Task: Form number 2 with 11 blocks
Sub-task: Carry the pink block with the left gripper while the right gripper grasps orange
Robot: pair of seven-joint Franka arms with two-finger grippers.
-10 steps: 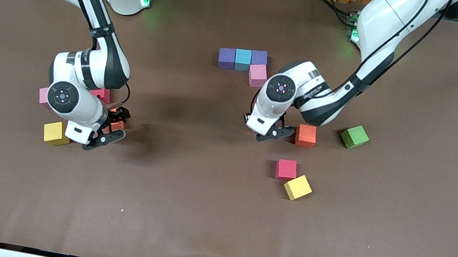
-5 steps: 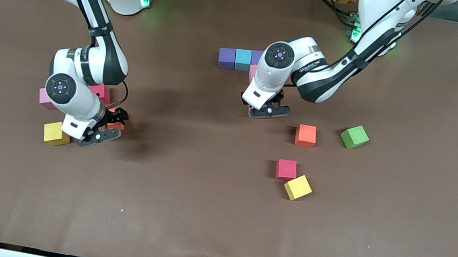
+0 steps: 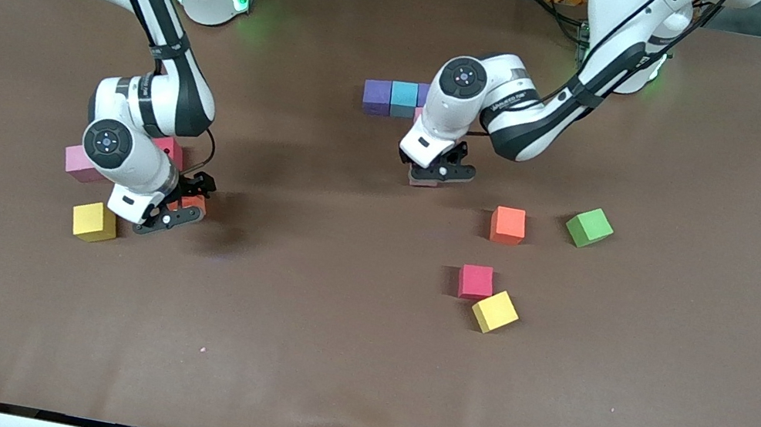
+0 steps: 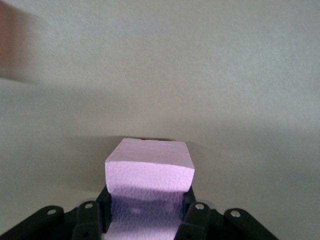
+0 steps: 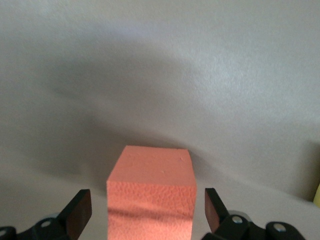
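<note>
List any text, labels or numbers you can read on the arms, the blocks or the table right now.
None can be read.
The left arm carries a line of dark print on its white forearm shell: too small and blurred to read.
The blocks, such as the orange block and the green cube, carry no marks.
The table shows no print.

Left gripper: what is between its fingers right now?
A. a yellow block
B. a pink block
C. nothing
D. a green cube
B. In the left wrist view the left gripper is shut on a pink block, its fingers pressed against both sides of it.
</note>
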